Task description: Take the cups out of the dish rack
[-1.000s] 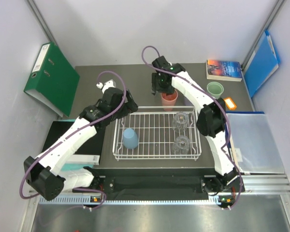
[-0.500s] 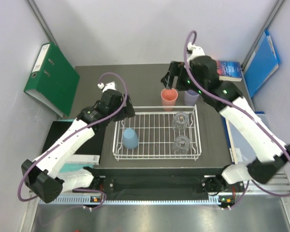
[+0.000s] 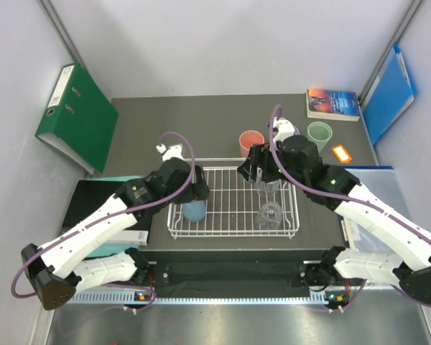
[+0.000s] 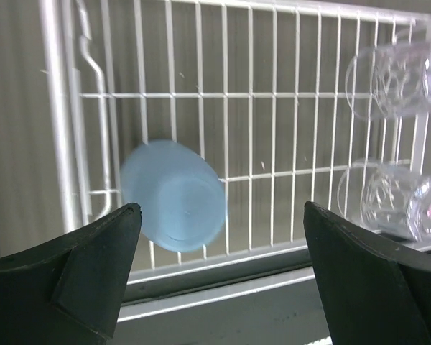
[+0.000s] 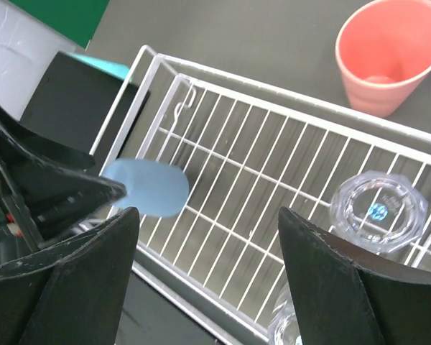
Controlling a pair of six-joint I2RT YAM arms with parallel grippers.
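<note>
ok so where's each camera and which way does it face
top external: above and behind the arms, looking down at the dish rack; both arms show
left wrist: on the left arm, looking down at the blue cup; open left pincer at bottom
right wrist: above the rack, facing down; salmon cup beyond; open right pincer below
shared: both wrists see the blue cup

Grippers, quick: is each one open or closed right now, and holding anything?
Left gripper: open, empty, facing the blue cup in the dish rack.
Right gripper: open, holding nothing, above the dish rack.
</note>
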